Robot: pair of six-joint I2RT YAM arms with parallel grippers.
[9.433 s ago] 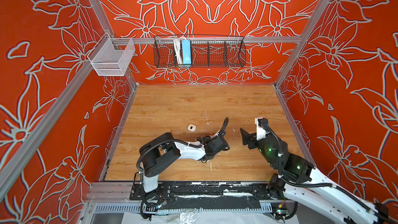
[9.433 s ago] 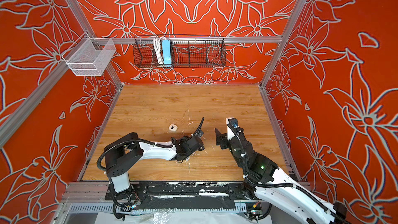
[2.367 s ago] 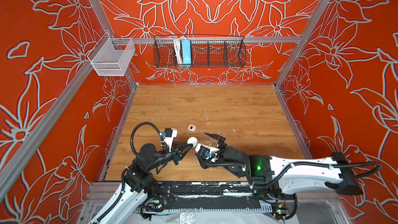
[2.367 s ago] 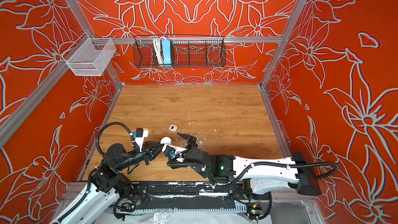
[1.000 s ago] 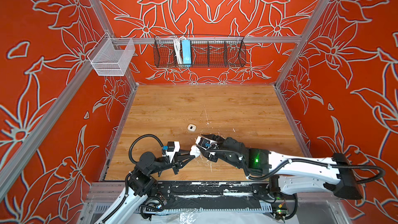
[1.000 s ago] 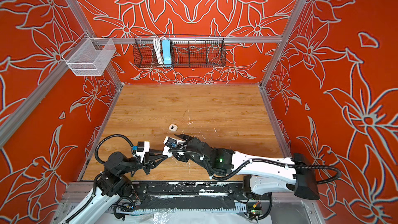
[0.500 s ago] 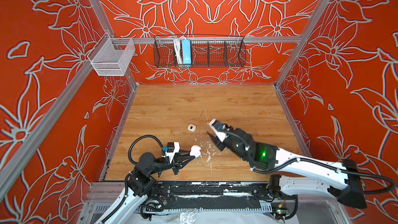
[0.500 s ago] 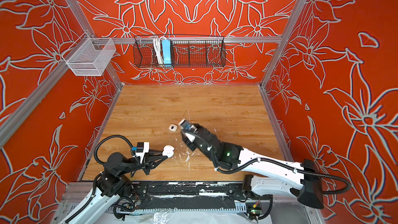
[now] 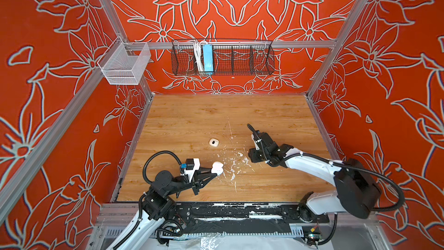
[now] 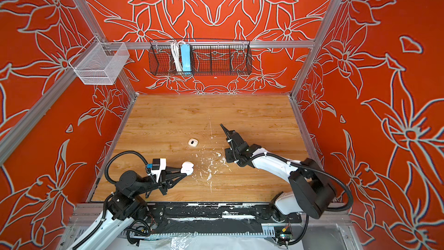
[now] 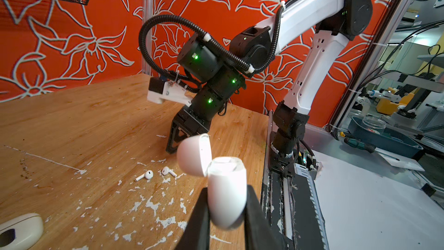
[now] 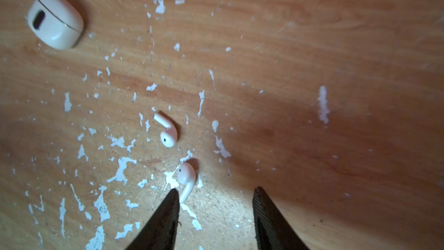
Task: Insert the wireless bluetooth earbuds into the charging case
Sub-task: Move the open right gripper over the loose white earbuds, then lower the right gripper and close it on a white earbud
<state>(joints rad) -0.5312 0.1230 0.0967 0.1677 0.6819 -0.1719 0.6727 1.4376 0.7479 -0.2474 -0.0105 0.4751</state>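
**Progress.** No earbud is seated yet. The left claw (image 9: 214, 172) is clamped on the body of the charging case (image 11: 227, 183) and holds it clear of the table (image 9: 216, 111). The lid (image 11: 194, 155) is swung open. The right claw (image 12: 216, 189) has its jaws partly apart and grips nothing. The near earbud (image 12: 186, 176) lies on the wood just ahead of one fingertip, outside the gap. The far earbud (image 12: 168, 131) lies a little farther ahead, apart from the first. Two pick-ups and two insertions remain.

**Clearance.** White paint flecks (image 12: 120, 167) surround both earbuds and are best not taken for them. A second case (image 12: 55, 20), closed, lies well ahead of the right claw and off to one side, clear of the likely path. The earbuds and flecks lie between the two claws. The front rail (image 11: 288, 188) runs close beside the left claw, so an earbud dropped there could leave the table.
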